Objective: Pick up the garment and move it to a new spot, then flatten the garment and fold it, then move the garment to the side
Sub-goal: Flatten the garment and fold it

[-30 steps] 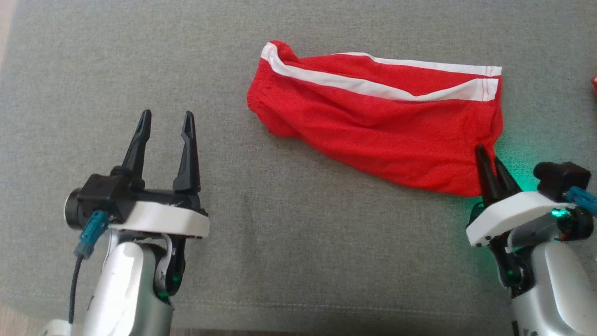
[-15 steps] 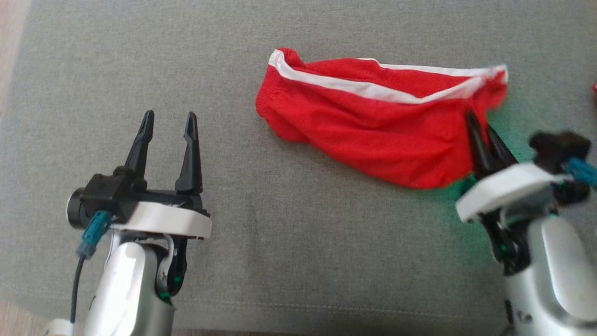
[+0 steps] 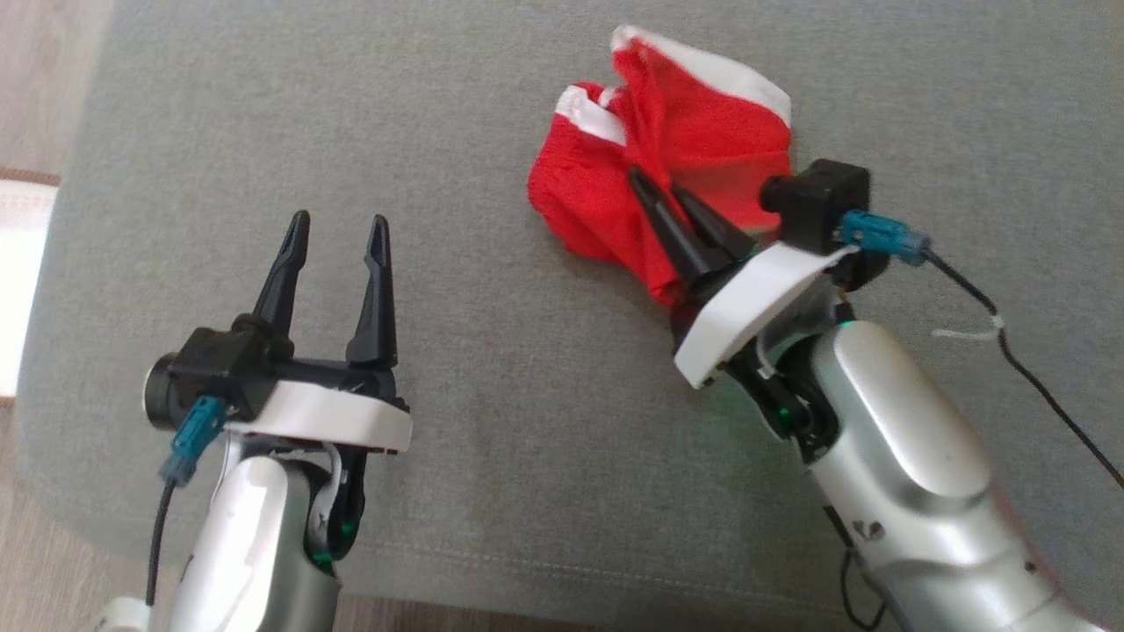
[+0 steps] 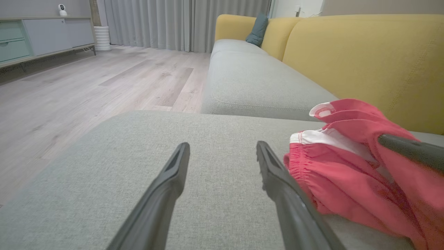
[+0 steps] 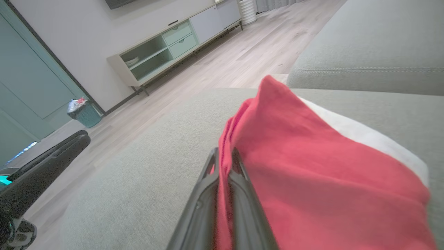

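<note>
- Low at 8 o'clock over grey cushion (image 3: 527, 421): left gripper (image 3: 341, 219), fingers spread wide, grasping nothing
- Up at 1 o'clock: red garment (image 3: 702, 132), white-trimmed, bunched on cushion
- Right gripper (image 3: 655, 183), clamped onto garment's near edge

Soft, even daylight w/ no hard shadows, just faint shade on sofa seat (image 3: 527, 456). Blown-out glare patch (image 3: 22, 290) at head view's left edge. Wrist views: wide-angle bend twd edges. Left tool (image 4: 222, 143) soft-focus up close, garment (image 5: 312, 173) slightly blurred nearby, bkgd fairly sharp.
</note>
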Controlling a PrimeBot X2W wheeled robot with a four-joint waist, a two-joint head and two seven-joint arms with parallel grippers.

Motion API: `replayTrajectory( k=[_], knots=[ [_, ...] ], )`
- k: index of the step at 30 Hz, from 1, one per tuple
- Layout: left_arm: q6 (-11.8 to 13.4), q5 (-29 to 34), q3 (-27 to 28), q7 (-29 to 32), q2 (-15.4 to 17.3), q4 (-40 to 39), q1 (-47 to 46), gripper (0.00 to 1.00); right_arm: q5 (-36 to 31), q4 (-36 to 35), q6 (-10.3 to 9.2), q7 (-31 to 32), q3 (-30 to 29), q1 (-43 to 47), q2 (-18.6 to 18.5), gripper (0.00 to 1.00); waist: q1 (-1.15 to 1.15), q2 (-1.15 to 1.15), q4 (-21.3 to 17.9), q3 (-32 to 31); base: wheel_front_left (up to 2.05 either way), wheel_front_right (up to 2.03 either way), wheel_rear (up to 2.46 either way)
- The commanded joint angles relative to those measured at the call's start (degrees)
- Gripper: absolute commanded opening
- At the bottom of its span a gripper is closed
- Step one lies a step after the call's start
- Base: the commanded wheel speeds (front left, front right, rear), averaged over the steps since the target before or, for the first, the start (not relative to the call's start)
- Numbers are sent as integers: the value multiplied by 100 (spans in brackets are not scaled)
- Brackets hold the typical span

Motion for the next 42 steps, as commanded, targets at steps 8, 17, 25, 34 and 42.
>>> replayTrajectory(
  k=[8,17,25,34,42],
  knots=[
    [81,-115,55,-34,72,-144,-176,100,567,892,-5,-672,867,-684,130,0,0,0,210,107,0,0,0],
    [132,-135,45,-34,71,-114,-173,100,351,1354,-5,-1318,1610,-875,131,100,0,0,142,104,0,0,0],
    [144,-41,172,-34,72,-109,-83,100,-114,917,-5,-2063,1072,-553,92,100,0,0,-97,-42,0,0,0],
    [132,45,358,-34,127,-139,75,100,-751,6,-5,-1937,-934,563,-357,100,0,0,-355,-246,0,0,0],
    [132,86,453,-34,172,-159,193,100,-1175,-938,-5,-1559,-1897,1462,-342,100,0,0,-493,-376,0,0,0]
  ],
)
